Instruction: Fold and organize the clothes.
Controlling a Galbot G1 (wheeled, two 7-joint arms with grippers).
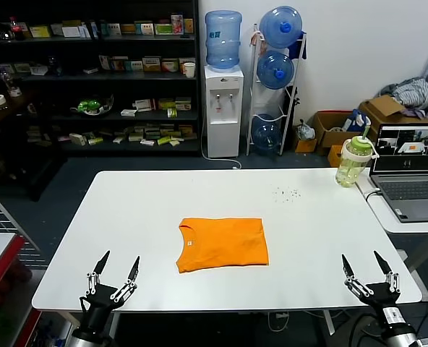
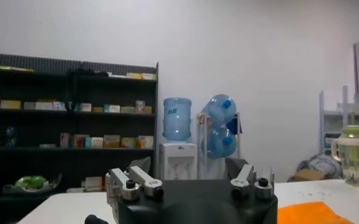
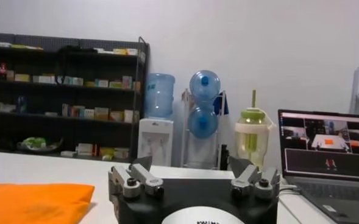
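Observation:
The orange T-shirt (image 1: 223,243) lies folded into a flat rectangle at the middle of the white table (image 1: 142,210), collar label toward its left. It shows as an orange edge in the left wrist view (image 2: 310,213) and in the right wrist view (image 3: 36,202). My left gripper (image 1: 118,265) is open and empty over the table's front left corner, apart from the shirt. My right gripper (image 1: 363,262) is open and empty over the front right corner, also apart from it.
A green-lidded bottle (image 1: 353,160) stands at the table's far right corner. An open laptop (image 1: 413,168) sits on a side table to the right. Small specks (image 1: 286,193) lie behind the shirt. Shelves (image 1: 91,72) and a water dispenser (image 1: 222,87) stand beyond.

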